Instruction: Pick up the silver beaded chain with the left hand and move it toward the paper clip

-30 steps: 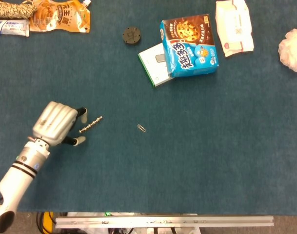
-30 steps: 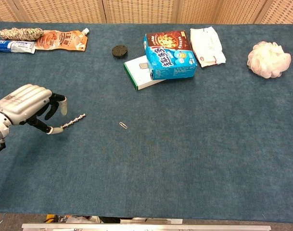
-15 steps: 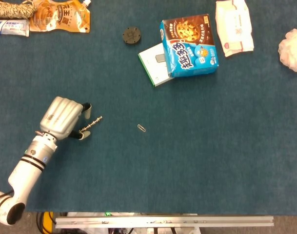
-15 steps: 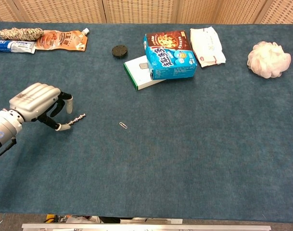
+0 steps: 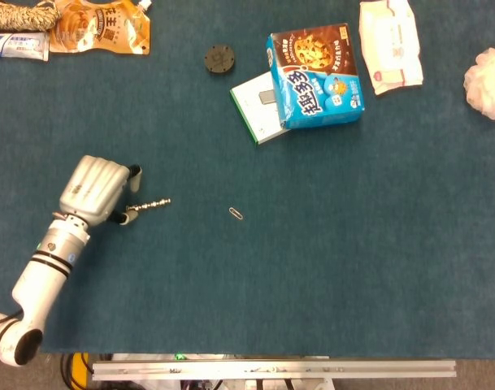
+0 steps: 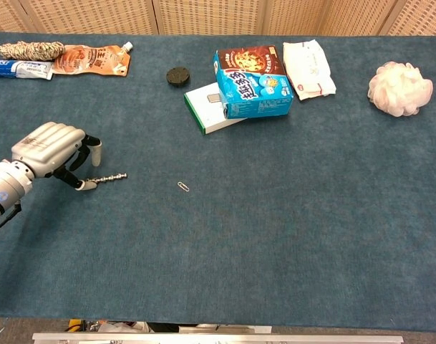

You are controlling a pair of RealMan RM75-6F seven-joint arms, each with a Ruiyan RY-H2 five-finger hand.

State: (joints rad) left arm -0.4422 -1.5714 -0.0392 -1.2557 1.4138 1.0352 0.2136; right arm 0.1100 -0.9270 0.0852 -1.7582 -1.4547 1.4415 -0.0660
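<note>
Your left robot hand (image 5: 98, 190) sits at the left side of the worktop (image 5: 328, 260), knuckles up, fingers curled down toward the cloth. One fingertip (image 6: 81, 185) meets the left end of the silver beaded chain (image 5: 149, 205); whether that end is really pinched or only touched you cannot tell from either view.

Compared with a second ago, you have lowered the robot hand and moved it slightly away from you after it had pushed in toward the chain half a second ago. The chain has turned with it: earlier it lay on a diagonal, its right end further from you than its left, and now it lies almost level, running left to right across the worktop. Its right end sits at about the same spot as before, so it has pivoted rather than travelled. In the chest view the chain (image 6: 107, 178) lies flat on the cloth beyond the fingertip.

The paper clip (image 5: 237, 214) has not moved. It lies well to the right of the chain, with bare worktop between them.

Your right robot hand shows in neither view.
</note>
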